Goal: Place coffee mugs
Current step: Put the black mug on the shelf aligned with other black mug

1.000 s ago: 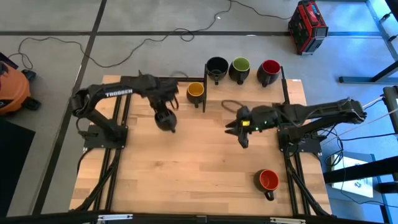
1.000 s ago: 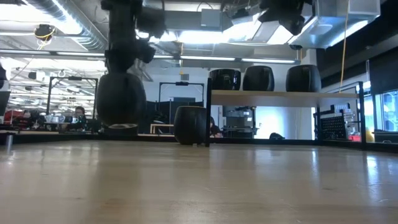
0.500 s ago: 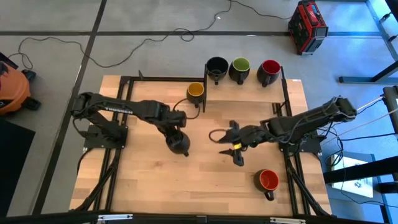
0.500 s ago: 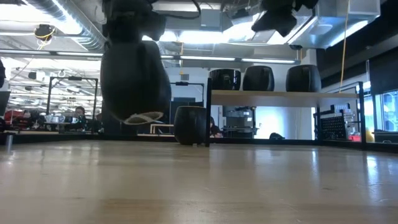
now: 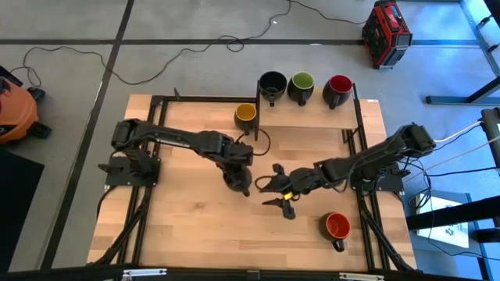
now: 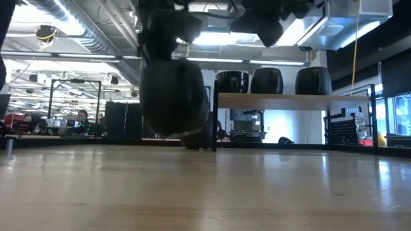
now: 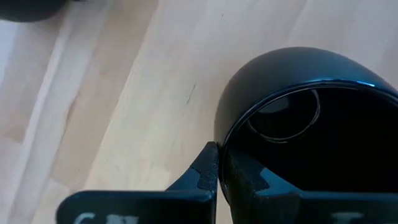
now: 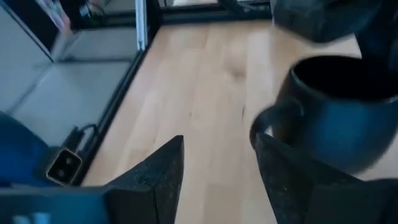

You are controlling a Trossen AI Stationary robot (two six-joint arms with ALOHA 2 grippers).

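Workshop room around a wooden table

Grey floor surrounds the table; beyond its far edge a black cable trails and a red case stands, and an orange vacuum sits off its left side. Behind the table, ceiling strip lights, silver ducting, and bright windows.

The left gripper, clamped on the rim of a black-lined mug, has carried it from near the yellow mug at the table's back edge out toward the table's middle. In the low view the mug has gone from upright to tilted, above the wood. The right gripper, fingers spread, has swung in from the right side toward the middle, near the mug's handle.
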